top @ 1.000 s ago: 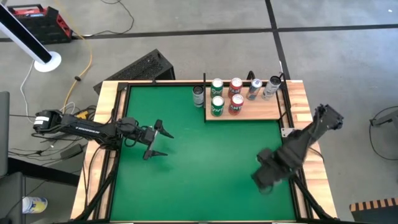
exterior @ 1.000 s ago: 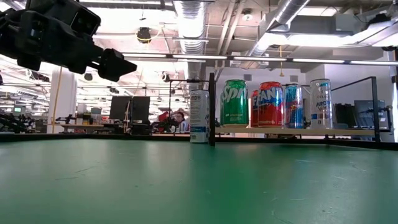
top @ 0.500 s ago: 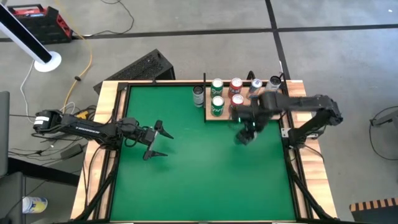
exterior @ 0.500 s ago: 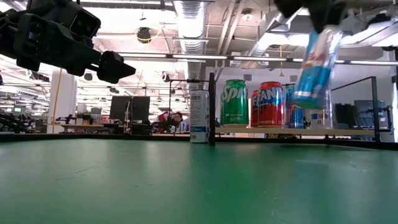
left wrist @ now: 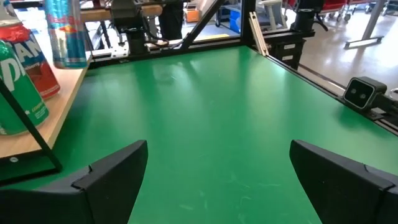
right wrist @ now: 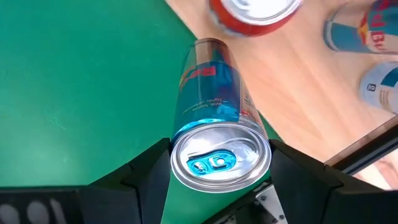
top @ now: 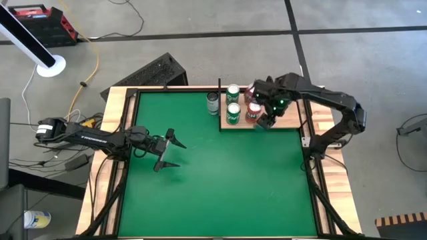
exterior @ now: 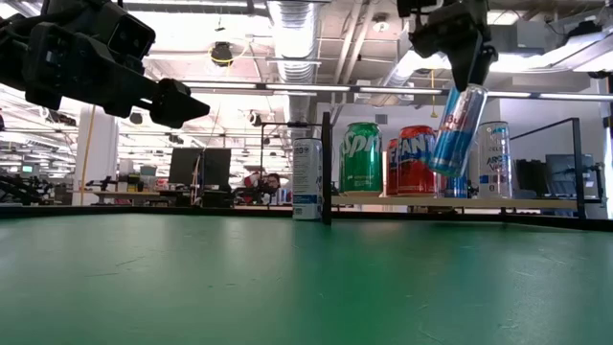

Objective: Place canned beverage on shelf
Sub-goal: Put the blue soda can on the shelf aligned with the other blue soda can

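Right hand [top: 265,119] is pinching a slim blue can [exterior: 454,131] by its top end, fingers on either side of the lid – right wrist view shows the lid [right wrist: 219,155] squarely between them. The can hangs tilted, base swung toward the shelf [top: 288,119], clear of the surface, over the shelf's front edge at roughly 1 o'clock on the desk [top: 220,180]. In the low view it sits in front of the parked cans: green can [exterior: 361,157], red can [exterior: 415,160], another blue can partly hidden behind it, pale silver can [exterior: 493,159]. One more can [exterior: 306,178] stands on the green surface just left of the shelf's black post [exterior: 326,168], off the wood. Left hand [top: 167,150] hovers at about 9 o'clock, well apart from the shelf, fingers [left wrist: 102,177] spread wide with nothing between them – left wrist view looks across bare green toward the shelf corner.
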Robot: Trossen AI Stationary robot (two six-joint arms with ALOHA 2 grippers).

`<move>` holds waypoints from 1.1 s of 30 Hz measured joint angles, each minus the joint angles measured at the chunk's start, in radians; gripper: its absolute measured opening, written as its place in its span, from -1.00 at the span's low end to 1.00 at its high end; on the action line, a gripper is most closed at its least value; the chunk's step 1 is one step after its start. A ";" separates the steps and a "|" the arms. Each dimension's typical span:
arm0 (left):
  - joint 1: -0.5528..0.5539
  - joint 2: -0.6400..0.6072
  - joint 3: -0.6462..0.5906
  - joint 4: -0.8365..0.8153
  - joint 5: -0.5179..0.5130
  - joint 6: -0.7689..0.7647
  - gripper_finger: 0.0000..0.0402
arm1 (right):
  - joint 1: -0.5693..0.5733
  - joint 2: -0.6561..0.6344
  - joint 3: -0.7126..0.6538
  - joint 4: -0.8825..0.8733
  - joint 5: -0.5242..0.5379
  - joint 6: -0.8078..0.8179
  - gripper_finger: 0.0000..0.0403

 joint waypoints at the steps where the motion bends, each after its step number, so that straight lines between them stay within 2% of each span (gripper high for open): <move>1: 0.000 0.000 0.000 0.000 -0.001 -0.004 0.88 | -0.015 0.000 0.000 0.000 -0.001 -0.010 0.29; 17: 0.000 0.000 0.000 0.014 -0.125 -0.025 0.88 | -0.227 -0.013 -0.022 0.001 0.023 -0.336 0.29; 20: 0.000 0.000 0.000 0.015 -0.148 -0.030 0.88 | -0.248 -0.013 -0.052 0.000 0.043 -0.401 0.29; 27: 0.002 0.000 0.000 0.035 -0.182 -0.041 0.88 | -0.271 -0.013 -0.076 0.001 0.180 -0.505 0.29; 33: 0.009 0.000 0.000 0.048 -0.187 -0.047 0.88 | -0.250 -0.013 -0.076 0.000 0.173 -0.596 0.29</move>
